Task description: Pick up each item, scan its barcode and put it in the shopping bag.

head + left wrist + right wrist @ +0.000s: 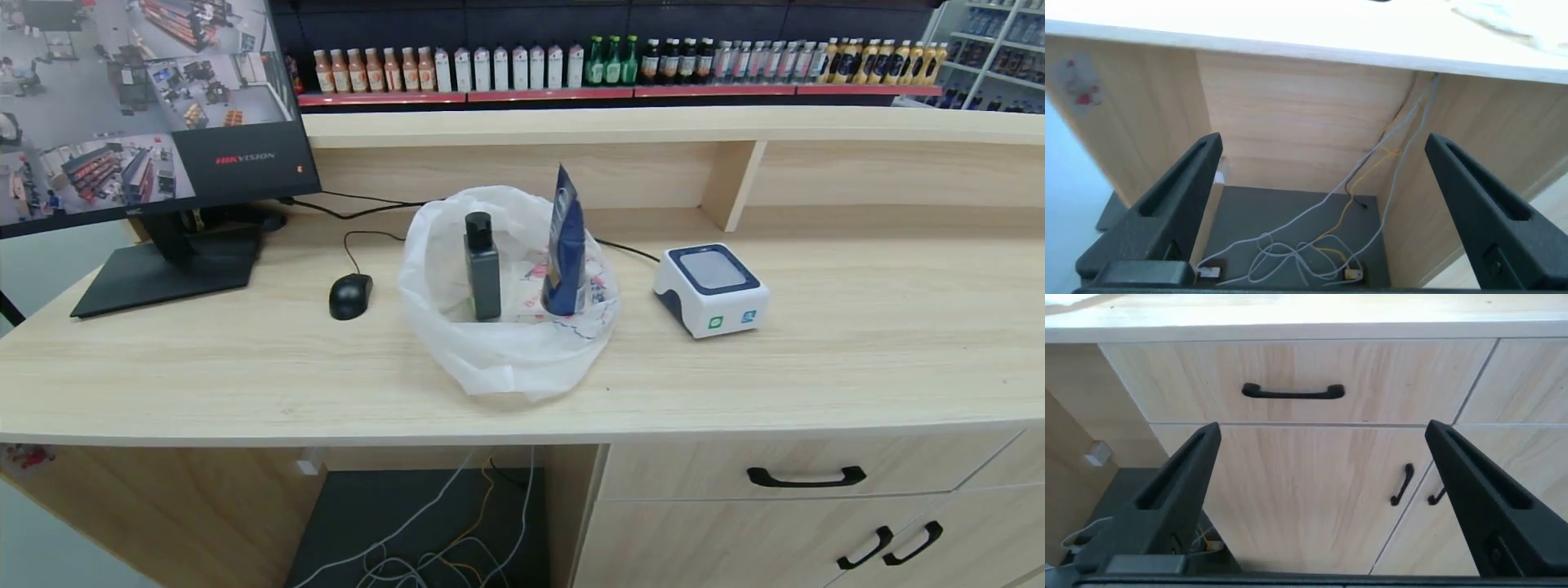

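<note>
Both items seen here are in the white plastic shopping bag, which sits slumped open on the worktop between the computer mouse and the barcode scanner. A dark grey bottle with a black cap stands upright in the side of the bag nearer the mouse. A tall blue pouch stands in the side nearer the scanner, its top rising well above the bag's rim. On that evidence the task looks to be at or near its end. The left gripper hangs below the worktop's edge with its jaws wide apart and nothing between them, facing the recess where loose cables lie. The right gripper is likewise spread open and holding nothing, in front of the drawer with the black handle. The main risk is probably the pouch. It is tall and narrow-based, and only thin, slack film surrounds it, so a nudge to the bag or a knock on the worktop could tip it against the bottle or out over the rim. Either arm rising from so low could also strike the underside or front edge of the worktop, and the left one could snag the cables.
</note>
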Available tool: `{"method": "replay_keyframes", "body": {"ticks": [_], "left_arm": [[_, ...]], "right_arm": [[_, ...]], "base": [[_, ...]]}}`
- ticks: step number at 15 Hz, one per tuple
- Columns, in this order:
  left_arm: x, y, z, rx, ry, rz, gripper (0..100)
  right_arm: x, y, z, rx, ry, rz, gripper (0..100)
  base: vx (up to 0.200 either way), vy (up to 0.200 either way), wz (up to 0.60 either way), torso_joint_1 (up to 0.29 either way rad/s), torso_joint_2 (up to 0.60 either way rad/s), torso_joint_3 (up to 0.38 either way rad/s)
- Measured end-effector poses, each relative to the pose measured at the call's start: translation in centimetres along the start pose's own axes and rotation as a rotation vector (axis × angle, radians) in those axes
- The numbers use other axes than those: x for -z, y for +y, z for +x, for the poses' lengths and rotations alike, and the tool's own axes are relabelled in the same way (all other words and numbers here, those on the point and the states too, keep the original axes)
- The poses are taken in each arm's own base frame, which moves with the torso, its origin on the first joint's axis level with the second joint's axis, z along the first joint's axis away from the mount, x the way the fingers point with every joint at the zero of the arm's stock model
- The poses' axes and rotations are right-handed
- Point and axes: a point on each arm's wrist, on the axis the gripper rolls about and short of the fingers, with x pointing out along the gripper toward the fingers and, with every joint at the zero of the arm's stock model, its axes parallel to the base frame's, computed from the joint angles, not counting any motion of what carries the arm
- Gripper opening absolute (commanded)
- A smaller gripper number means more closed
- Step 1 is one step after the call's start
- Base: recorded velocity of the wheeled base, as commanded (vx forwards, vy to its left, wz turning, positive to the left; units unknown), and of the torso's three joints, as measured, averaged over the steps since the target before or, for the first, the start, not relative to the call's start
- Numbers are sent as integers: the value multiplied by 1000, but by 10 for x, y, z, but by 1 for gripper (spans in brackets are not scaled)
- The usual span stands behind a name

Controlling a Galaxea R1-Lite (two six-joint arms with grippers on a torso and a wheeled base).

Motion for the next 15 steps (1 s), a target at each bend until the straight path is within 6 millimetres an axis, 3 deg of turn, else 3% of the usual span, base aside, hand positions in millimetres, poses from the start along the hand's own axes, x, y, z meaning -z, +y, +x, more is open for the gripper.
{"method": "replay_keyframes", "body": {"ticks": [13, 15], "left_arm": [[0, 0, 0, 0, 0, 0, 100], [0, 0, 0, 0, 0, 1, 100]], "right_arm": [[0, 0, 0, 0, 0, 0, 100], [0, 0, 0, 0, -1, 0, 100]], "base": [[0, -200, 0, 3, 4, 2], [0, 0, 0, 0, 0, 0]]}}
